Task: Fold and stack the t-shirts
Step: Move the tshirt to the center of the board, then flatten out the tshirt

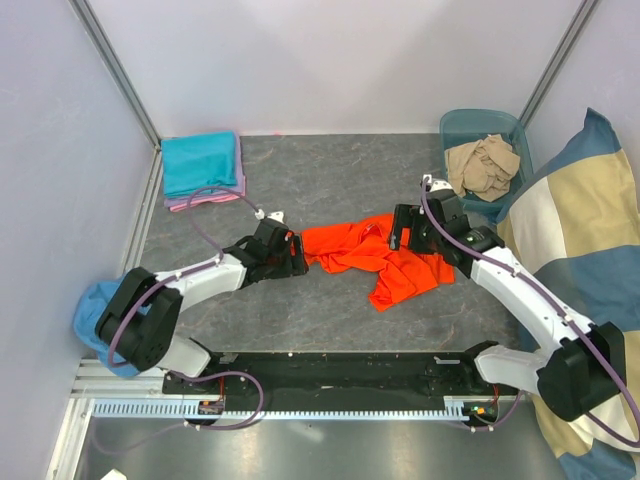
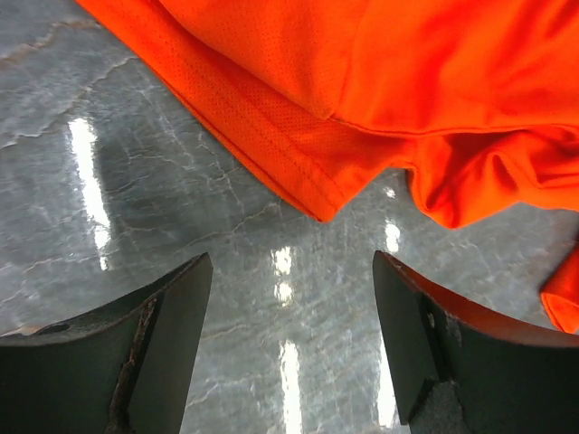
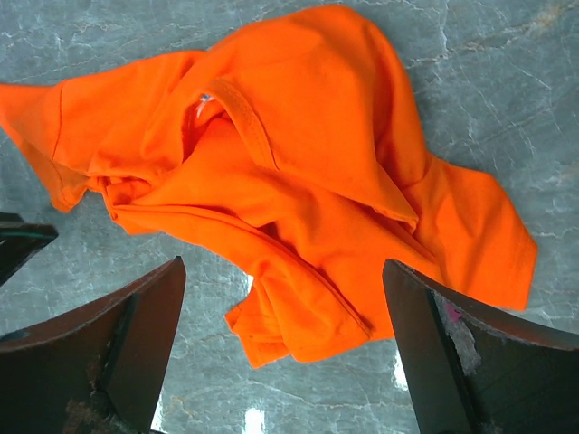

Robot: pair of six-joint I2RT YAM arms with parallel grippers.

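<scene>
From above only: shows a teal t-shirt (image 1: 200, 163) folded atop a pink-lilac t-shirt (image 1: 205, 203) in the table's (image 1: 330, 170) far left corner, and a beige t-shirt (image 1: 485, 165) heaped in a blue bin (image 1: 455, 125). From the right wrist alone: reveals the orange t-shirt's (image 3: 298, 181) neck opening. Lies crumpled mid-table between the left tool (image 2: 291, 262) and the right tool (image 3: 282, 264). Spread wide on both sides, gripping nothing. Just short of a hem corner on the left; high over the shirt on the right.
</scene>
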